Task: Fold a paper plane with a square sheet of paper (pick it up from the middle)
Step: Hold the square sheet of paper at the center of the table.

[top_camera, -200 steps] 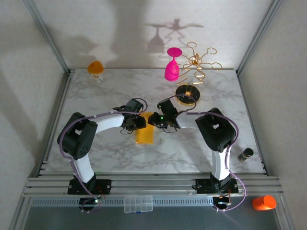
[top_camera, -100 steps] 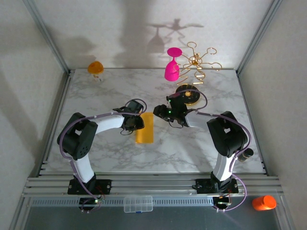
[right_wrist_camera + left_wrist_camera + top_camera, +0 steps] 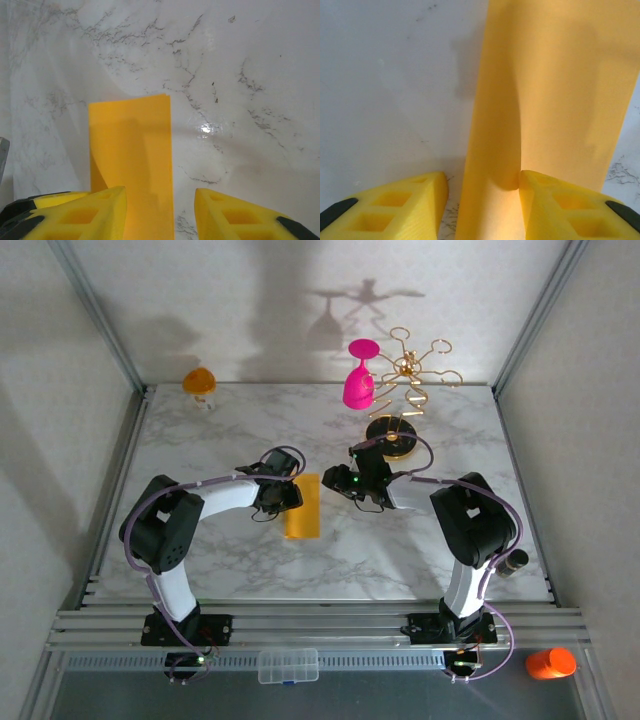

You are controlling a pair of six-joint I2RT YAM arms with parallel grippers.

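The square sheet of paper lies on the marble table, folded in half into a narrow yellow-orange rectangle; it has no paper plane shape. My left gripper sits low at its left long side, open. In the left wrist view the rounded fold of the paper runs between the left gripper fingers. The right finger touches the raised flap and the left finger stands clear on marble. My right gripper hovers open by the paper's far right corner. In the right wrist view the right gripper straddles the right edge of the paper.
A pink goblet hangs on the gold rack, whose round black base is just behind my right gripper. An orange-topped cup stands at the far left. A small dark bottle lies at the table's right edge.
My right gripper has let go of the paper, opened, and drawn back to the right and away. The left gripper has barely moved. The paper lies flat where it was.
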